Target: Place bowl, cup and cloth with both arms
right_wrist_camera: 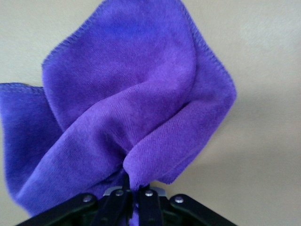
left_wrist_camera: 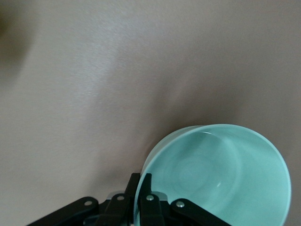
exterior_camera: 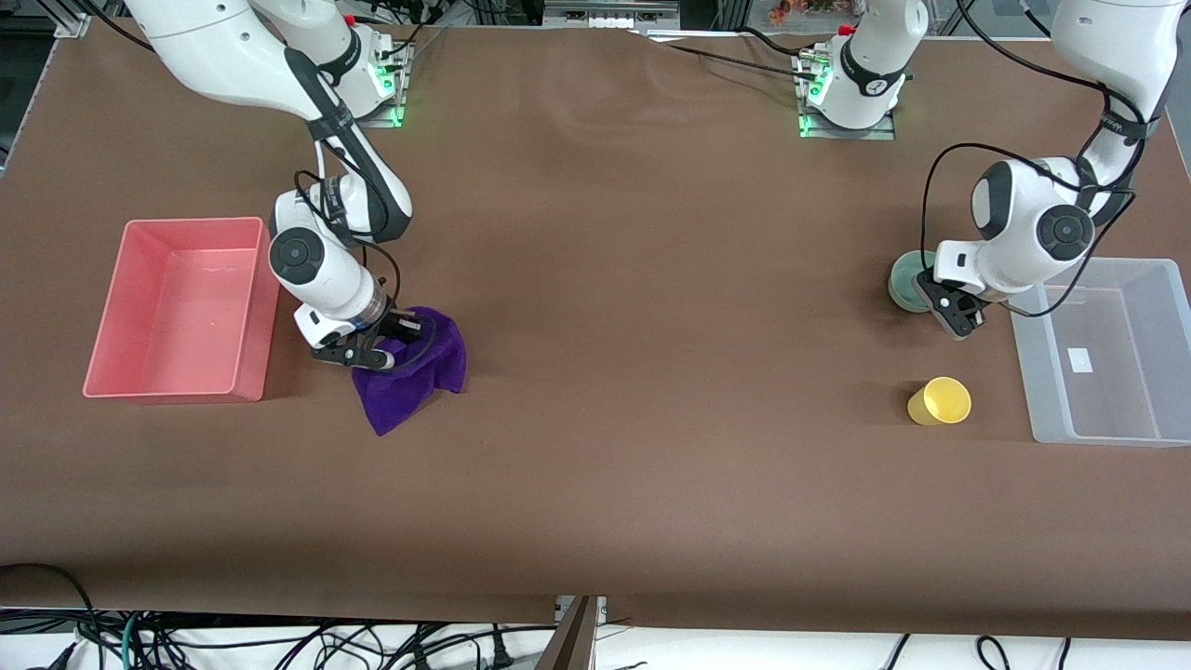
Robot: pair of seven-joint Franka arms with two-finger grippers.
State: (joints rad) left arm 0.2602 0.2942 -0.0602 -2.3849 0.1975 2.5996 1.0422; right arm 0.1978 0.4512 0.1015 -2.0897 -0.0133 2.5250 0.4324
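Observation:
My right gripper (exterior_camera: 377,356) is shut on a fold of the purple cloth (exterior_camera: 421,365), which hangs bunched from the jaws beside the pink bin. In the right wrist view the cloth (right_wrist_camera: 131,103) rises out of the closed gripper (right_wrist_camera: 135,184). My left gripper (exterior_camera: 951,314) is shut on the rim of the mint-green bowl (exterior_camera: 907,279), next to the clear bin. In the left wrist view the gripper (left_wrist_camera: 141,181) pinches the bowl (left_wrist_camera: 221,174) wall, one finger inside and one outside. The yellow cup (exterior_camera: 940,401) sits on the table, nearer to the front camera than the bowl.
A pink bin (exterior_camera: 186,224) stands at the right arm's end of the table, with nothing in it. A clear plastic bin (exterior_camera: 1117,391) stands at the left arm's end. The brown table (exterior_camera: 651,326) stretches wide between them.

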